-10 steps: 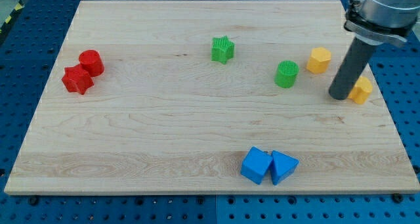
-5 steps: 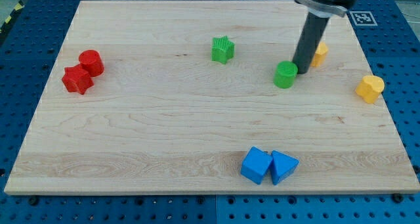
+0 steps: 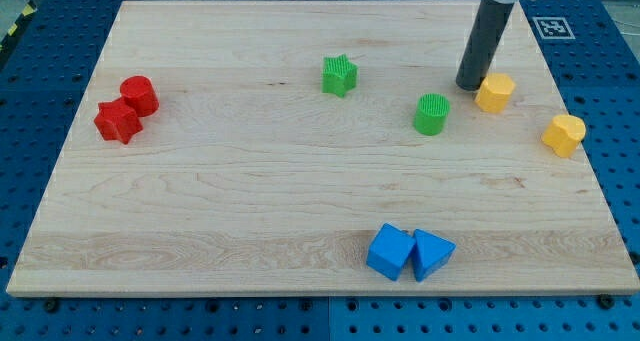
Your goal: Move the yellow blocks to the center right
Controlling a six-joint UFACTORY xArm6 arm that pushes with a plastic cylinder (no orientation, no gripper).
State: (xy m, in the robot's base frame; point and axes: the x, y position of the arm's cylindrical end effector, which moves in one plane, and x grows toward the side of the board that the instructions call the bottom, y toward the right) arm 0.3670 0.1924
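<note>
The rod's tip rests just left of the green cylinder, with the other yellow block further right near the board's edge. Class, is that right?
Not quite. The camera view shows my tip just left of the yellow hexagonal block, not the green cylinder. The other yellow block does sit further right near the board's edge.

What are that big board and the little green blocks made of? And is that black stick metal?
The board looks like pale wood with a matte finish: long grain streaks run across it. The green cylinder and green star look like plastic, possibly 3D-printed, since fine ridges line their tops. The rod ending in my tip, just left of the yellow hexagonal block, is dark and smooth; metal or plastic, I cannot tell.
</note>
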